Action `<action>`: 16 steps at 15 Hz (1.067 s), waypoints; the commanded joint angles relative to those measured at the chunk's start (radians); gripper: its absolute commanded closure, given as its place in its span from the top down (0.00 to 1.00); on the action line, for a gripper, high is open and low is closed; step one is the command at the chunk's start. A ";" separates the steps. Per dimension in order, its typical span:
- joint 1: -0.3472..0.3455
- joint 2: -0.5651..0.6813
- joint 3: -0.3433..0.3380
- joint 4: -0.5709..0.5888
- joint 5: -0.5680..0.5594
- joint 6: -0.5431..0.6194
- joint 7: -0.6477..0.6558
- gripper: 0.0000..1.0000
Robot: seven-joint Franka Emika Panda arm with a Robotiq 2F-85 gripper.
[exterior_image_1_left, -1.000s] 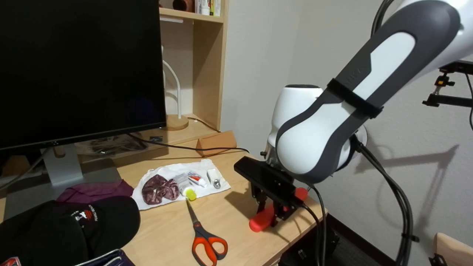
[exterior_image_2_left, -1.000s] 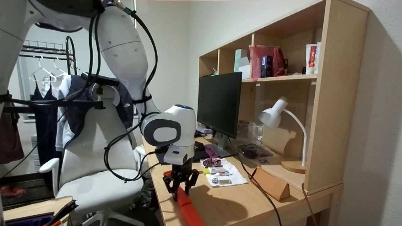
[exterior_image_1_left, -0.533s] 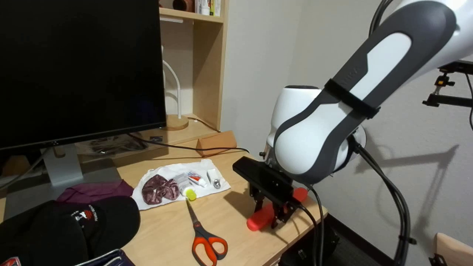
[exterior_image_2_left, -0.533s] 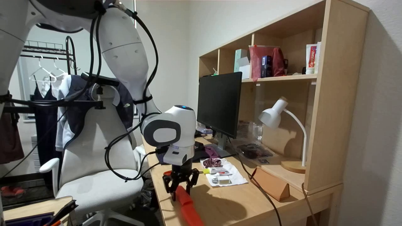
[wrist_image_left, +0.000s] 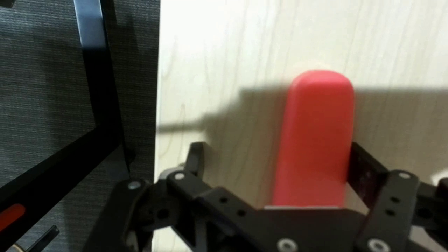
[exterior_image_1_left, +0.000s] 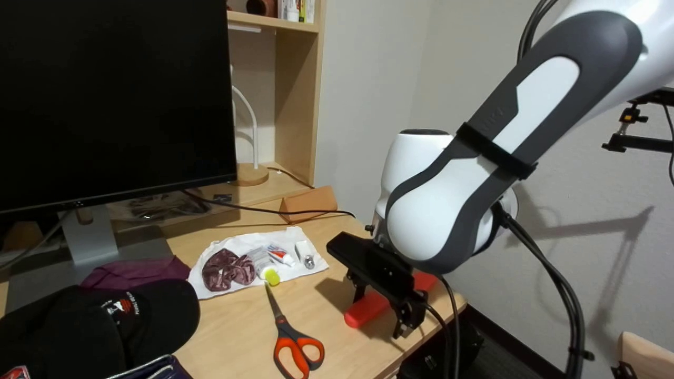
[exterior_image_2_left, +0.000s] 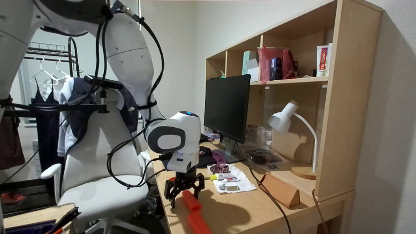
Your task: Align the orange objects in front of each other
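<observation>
Straddling one orange block (exterior_image_2_left: 191,201) on the desk (exterior_image_1_left: 345,347), the gripper (exterior_image_2_left: 184,199) had its fingers spread; one sat against or just beside the block. Second orange block (exterior_image_2_left: 199,223) lay roughly end to end with it, contact unclear. Black wrist camera (exterior_image_1_left: 371,263) screened part of the blocks in an exterior view. Scissors (exterior_image_1_left: 287,331) lay near, tip toward a white sheet (exterior_image_1_left: 239,243) bearing scrunchie (exterior_image_1_left: 217,270) and tubes (exterior_image_1_left: 259,260).

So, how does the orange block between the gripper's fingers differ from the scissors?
The block is plain orange-red; the scissors join metal blades to orange and dark handles. The open gripper straddles the block; the scissors lie clear of it. Both show orange and lie on the desk.
</observation>
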 commanded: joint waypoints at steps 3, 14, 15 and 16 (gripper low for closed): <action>0.011 0.003 0.014 -0.014 0.030 0.039 0.027 1.00; 0.004 -0.019 0.024 -0.053 0.060 0.063 0.031 0.41; 0.004 -0.021 0.025 -0.057 0.064 0.066 0.031 0.35; 0.002 -0.020 0.028 -0.057 0.070 0.066 0.027 0.28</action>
